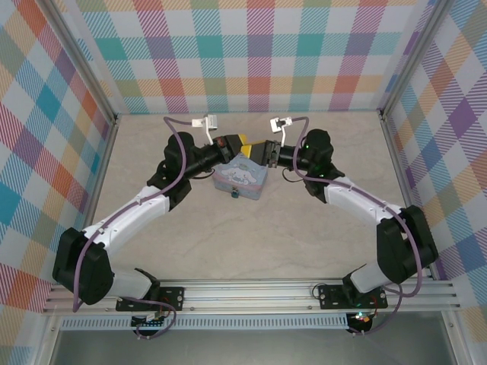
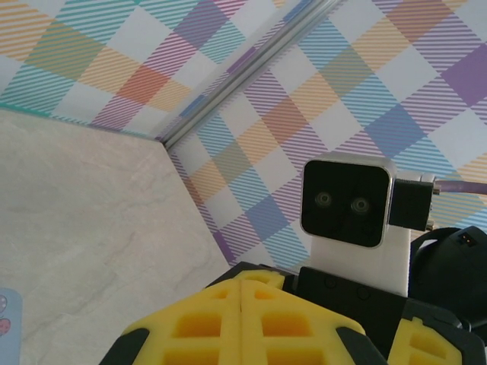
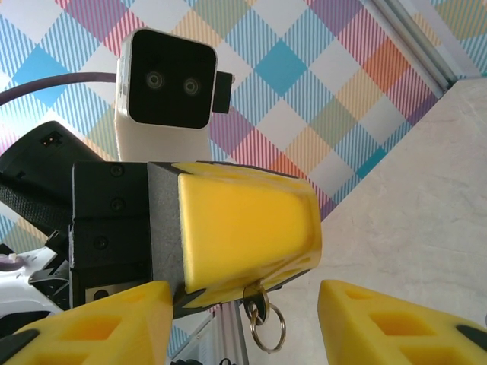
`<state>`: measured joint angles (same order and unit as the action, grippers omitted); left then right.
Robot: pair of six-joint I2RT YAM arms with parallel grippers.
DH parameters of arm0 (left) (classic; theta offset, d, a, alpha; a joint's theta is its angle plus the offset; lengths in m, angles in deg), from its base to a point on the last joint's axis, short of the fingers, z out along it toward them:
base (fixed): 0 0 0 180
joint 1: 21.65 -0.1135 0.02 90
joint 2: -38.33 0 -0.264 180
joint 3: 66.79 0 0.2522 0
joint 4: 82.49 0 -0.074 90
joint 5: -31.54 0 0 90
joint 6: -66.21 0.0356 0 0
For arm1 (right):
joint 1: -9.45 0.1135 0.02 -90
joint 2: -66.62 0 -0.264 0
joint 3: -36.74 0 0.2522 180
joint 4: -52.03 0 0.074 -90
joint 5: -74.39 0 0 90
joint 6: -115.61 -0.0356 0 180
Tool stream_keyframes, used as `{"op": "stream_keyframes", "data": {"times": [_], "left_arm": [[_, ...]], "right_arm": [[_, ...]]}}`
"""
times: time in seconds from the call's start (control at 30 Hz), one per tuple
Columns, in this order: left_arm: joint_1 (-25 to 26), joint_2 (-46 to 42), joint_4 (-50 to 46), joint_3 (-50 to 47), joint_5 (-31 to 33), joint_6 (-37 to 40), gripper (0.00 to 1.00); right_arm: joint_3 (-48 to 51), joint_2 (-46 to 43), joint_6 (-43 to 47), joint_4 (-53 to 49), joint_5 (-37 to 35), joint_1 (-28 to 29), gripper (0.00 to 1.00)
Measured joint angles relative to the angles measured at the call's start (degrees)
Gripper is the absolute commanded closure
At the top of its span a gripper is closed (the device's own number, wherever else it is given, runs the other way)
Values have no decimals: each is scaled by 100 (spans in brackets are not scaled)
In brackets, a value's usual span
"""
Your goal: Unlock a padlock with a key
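Got loud plaid walls all round and a pale marbled tabletop [image 1: 319, 228] underneath. Looking down on both arms meeting nose to nose above a pale blue cartoon tin [image 1: 242, 181].

Seeing the left gripper [image 1: 242, 141] clenched tight, with a small key ring [image 3: 268, 328] dangling just under its yellow fingertips and a sliver of dark metal, presumably the key [image 3: 254, 298], pinched right at the tips. Seeing the right gripper [image 1: 261, 150] released, fingers [image 3: 392, 323] spread wide either side of that ring, gripping nothing, tips almost touching the left one's.

Fairly sure about the padlock [image 1: 234, 195] too: a tiny teal speck at the tin's near edge, below both grippers and a bit back toward the bases, well clear of either set of fingers. Can't make out the shackle or keyhole from up there.

Reckon on the key-handling step here, maybe a handover or regrip in mid-air, with no unlocking started yet. Next up: get a firm hold on the key's head with the blade sticking out free. Then drop down to the padlock, pin it steady with the other gripper and line the blade up with the keyhole. Fiddly stuff, tiny parts, easy to fumble.
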<state>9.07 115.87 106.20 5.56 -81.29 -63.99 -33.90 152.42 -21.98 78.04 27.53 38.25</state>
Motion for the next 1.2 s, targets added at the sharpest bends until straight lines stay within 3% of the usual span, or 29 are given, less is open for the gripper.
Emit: {"op": "stream_keyframes", "data": {"times": [0.13,0.67,1.2], "left_arm": [[-4,2,-11,0,94,-4,100],[2,-2,55,0,144,-111,100],[2,-4,345,-15,127,-262,100]], "right_arm": [[-24,76,-66,144,48,35,54],[516,-131,-120,144,22,-94,48],[179,129,-295,415,304,-26,49]]}}
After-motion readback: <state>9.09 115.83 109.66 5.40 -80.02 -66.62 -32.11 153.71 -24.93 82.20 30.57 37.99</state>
